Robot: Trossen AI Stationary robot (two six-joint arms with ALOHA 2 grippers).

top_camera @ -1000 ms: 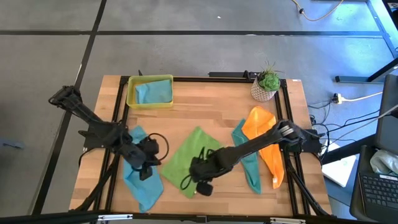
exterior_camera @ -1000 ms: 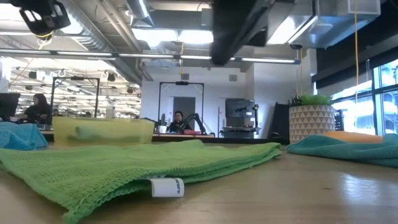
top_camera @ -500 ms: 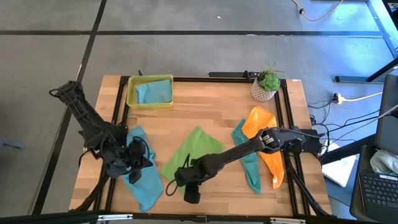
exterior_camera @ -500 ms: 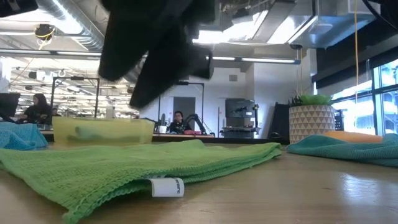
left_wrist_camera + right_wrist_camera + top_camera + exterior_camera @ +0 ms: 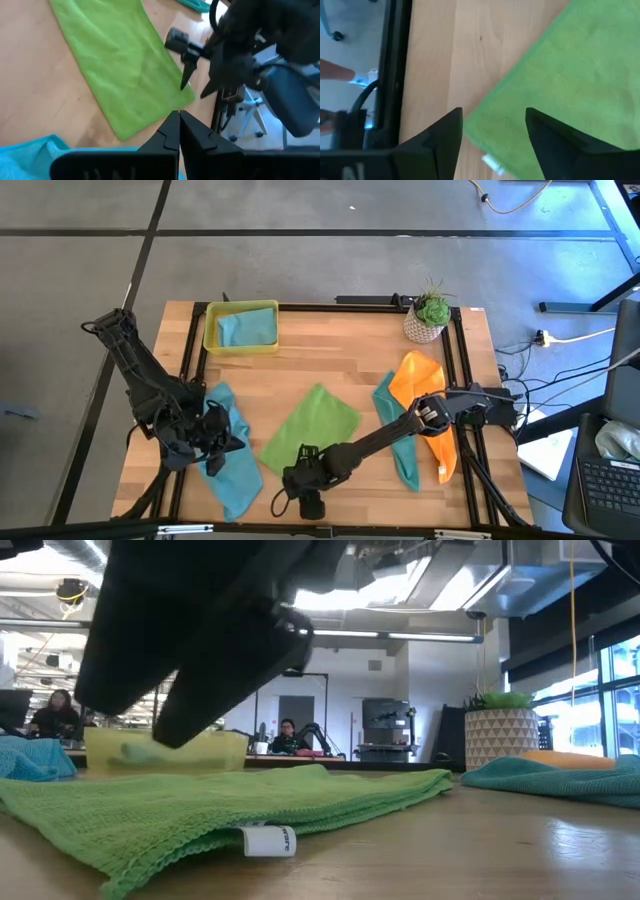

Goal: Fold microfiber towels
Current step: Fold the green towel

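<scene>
Two dark, matte-black jointed arms, looped with thin black cables, end in two-finger grippers: the left gripper (image 5: 179,131) with slim, tapering black fingers (image 5: 191,131), the right gripper (image 5: 494,131) with broad, flat-faced black fingers (image 5: 547,137) on a blocky black body.

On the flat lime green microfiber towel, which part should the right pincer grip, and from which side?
The lime green microfiber towel lies flat, so its near corner with the white tag suits best. The open right pincer hovers there; come from above, over the table's front edge.
</scene>
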